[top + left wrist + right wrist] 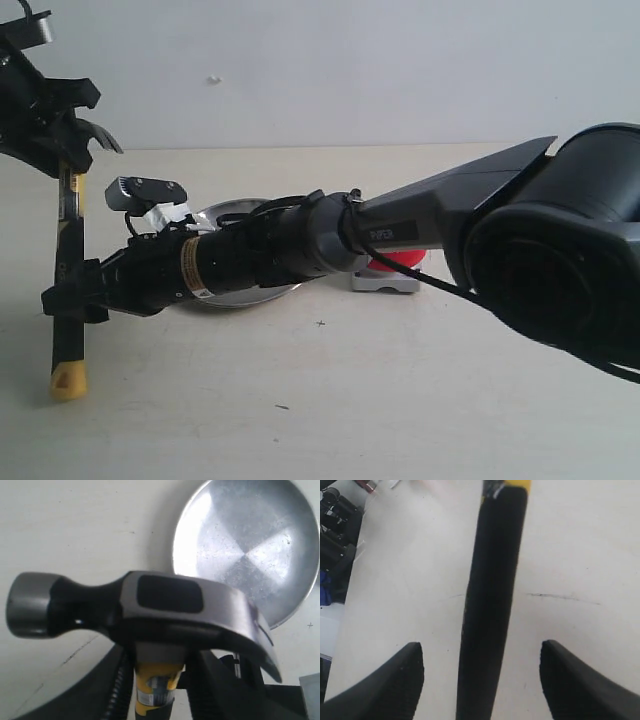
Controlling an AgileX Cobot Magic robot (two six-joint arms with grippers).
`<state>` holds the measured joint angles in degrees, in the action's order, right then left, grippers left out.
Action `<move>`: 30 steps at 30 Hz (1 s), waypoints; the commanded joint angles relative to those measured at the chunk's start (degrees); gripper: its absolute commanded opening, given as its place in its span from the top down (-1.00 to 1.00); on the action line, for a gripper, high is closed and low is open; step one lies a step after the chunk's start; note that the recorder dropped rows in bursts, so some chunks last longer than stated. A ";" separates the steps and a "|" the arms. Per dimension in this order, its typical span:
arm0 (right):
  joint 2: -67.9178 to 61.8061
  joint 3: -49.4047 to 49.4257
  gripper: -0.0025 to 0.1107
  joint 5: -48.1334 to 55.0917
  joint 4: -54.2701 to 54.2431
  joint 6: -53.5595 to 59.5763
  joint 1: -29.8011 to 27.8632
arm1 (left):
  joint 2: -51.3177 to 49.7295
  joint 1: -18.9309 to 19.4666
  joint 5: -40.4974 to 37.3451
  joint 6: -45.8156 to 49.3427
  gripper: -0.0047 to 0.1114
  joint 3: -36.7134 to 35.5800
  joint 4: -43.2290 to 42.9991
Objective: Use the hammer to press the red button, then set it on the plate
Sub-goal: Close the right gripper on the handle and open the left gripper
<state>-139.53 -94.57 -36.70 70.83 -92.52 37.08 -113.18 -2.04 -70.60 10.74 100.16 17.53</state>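
The hammer [70,225] hangs upright at the far left, dark head up and yellow end [68,381] low near the table. My left gripper [62,150] is shut on its yellow neck [156,682], just under the head [170,600]. My right gripper [72,300] reaches across and stands open around the black handle [490,605]; its fingers [405,677] are clear of the handle on both sides. The silver plate [250,545] lies behind my right arm, only its rim [228,211] showing. The red button [402,262] on its grey base is partly hidden by that arm.
My right arm [420,225] stretches across the middle of the exterior view, above the plate and button. Dark equipment [335,530] stands beyond the table's edge in the right wrist view. Pale tabletop [330,390] spreads in front.
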 commanded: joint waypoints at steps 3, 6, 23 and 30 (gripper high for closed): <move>-1.96 -2.87 -0.18 -3.27 0.97 -3.30 -0.08 | 0.87 -0.47 0.64 1.00 0.92 0.35 2.87; -3.38 -3.81 -0.18 -4.77 0.53 -4.78 -0.08 | 0.87 -0.46 0.64 0.98 0.92 0.35 2.98; -5.30 -4.66 -0.18 -8.45 -4.35 -4.60 0.68 | 1.45 -0.46 0.64 1.26 0.92 0.47 4.19; -5.30 -4.66 -0.18 -8.45 -5.02 -4.60 0.84 | 1.58 -0.46 0.64 1.26 0.92 0.47 4.57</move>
<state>-144.99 -98.71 -44.92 66.27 -97.85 37.80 -113.07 -2.27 -70.60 11.77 100.16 20.26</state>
